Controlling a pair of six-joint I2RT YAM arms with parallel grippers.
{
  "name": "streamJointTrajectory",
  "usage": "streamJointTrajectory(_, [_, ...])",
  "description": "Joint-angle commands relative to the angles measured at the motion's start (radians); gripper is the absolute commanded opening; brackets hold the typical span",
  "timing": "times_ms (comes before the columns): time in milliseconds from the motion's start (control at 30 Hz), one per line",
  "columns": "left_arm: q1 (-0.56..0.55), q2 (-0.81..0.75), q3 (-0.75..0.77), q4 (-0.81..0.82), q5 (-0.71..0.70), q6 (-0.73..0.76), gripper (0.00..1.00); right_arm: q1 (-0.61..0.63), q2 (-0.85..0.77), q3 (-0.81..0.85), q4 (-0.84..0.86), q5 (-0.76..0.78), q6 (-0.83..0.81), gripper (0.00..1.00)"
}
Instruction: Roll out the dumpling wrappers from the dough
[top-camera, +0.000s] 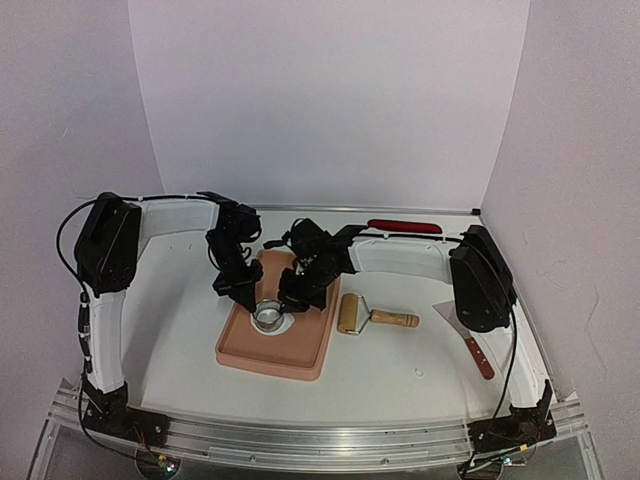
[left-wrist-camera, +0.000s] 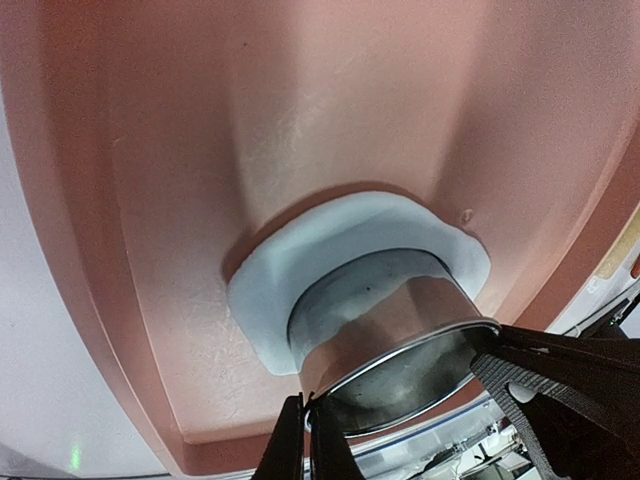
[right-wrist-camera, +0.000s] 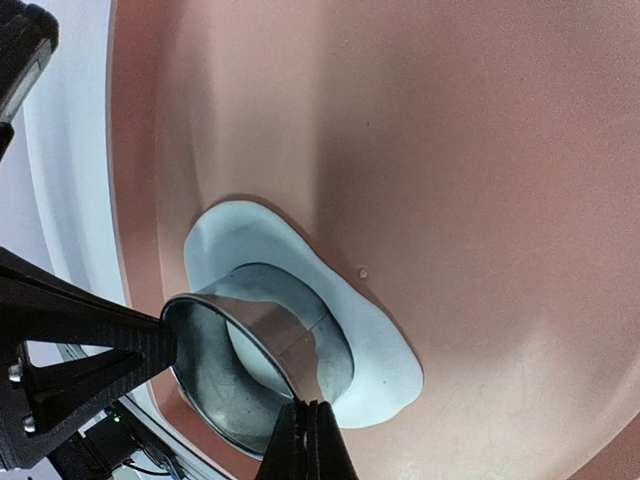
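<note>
Dough (left-wrist-camera: 270, 290) lies as a thin white sheet on the pink tray (left-wrist-camera: 150, 200), under the metal ring (left-wrist-camera: 400, 320). Press the ring straight down and evenly, so that it cuts all around. Your left gripper (left-wrist-camera: 307, 440) is pinched tight on the ring's wall, its wrist bent down over the tray. Your right gripper (right-wrist-camera: 305, 445) pinches another part of the rim, reaching in from the right.

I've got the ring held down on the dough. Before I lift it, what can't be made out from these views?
Ring's bottom edge: both wrist views, hidden by its own wall, so whether it cut through the dough is unknown.
Dough inside the ring: both wrist views, mostly hidden by the wall.
Ring and dough in the top view: too small, and crowded by the left fingers and right fingers.
Red object at the table's back: too small to identify.
</note>
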Motion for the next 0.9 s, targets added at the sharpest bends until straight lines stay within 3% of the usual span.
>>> streamJointTrajectory(0, [0.012,-0.045,-0.155,0.256,-0.069,-0.094,0.0,0.053,0.038,0.071,-0.07,-0.06,-0.05,0.0])
streamJointTrajectory(167, [-0.017,-0.119,-0.295,0.315,-0.049,-0.152,0.0,0.023,0.098,0.154,-0.069,-0.059,-0.101,0.0])
streamJointTrajectory(500, [-0.074,-0.179,-0.371,0.341,-0.021,-0.257,0.0,-0.021,0.154,0.181,-0.077,-0.05,-0.122,0.0])
streamJointTrajectory(667, [-0.081,-0.171,-0.368,0.341,-0.022,-0.258,0.0,-0.029,0.116,0.131,-0.077,-0.043,-0.119,0.0])
streamJointTrajectory(867, [-0.067,-0.098,-0.252,0.277,-0.061,-0.194,0.0,-0.01,0.054,0.034,-0.075,-0.045,-0.101,0.0])
